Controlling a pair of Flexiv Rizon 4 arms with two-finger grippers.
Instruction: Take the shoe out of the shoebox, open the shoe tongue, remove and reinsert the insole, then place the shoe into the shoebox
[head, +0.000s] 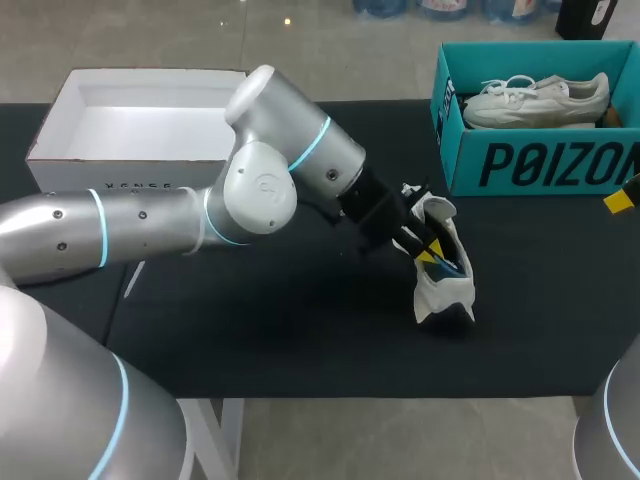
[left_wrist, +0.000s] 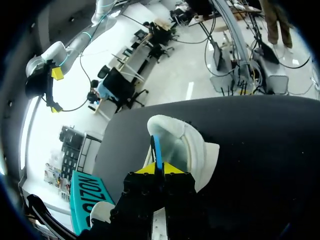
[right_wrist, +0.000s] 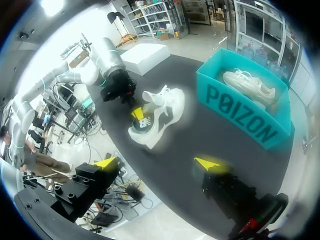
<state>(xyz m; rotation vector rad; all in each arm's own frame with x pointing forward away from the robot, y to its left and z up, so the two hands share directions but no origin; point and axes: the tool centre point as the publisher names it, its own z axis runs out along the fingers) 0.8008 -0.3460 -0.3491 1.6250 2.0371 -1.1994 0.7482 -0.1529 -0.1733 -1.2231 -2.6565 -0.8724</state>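
A white shoe (head: 446, 292) stands on the black table mat right of centre, its opening turned toward my left arm. My left gripper (head: 431, 255) reaches into that opening. In the left wrist view its yellow tips (left_wrist: 160, 168) are pressed together on the edge of a thin blue insole (left_wrist: 156, 146), which stands up out of the shoe (left_wrist: 192, 150). My right gripper (right_wrist: 159, 163) hangs open and empty well above the table's near right side, far from the shoe (right_wrist: 159, 116). One of its yellow tips (head: 619, 201) shows at the right edge of the head view.
A teal shoebox (head: 520, 160) at the back right holds a second white shoe (head: 540, 100). A white open box (head: 140, 160) sits at the back left, partly behind my left arm. Black mat lies bare in front of the shoe.
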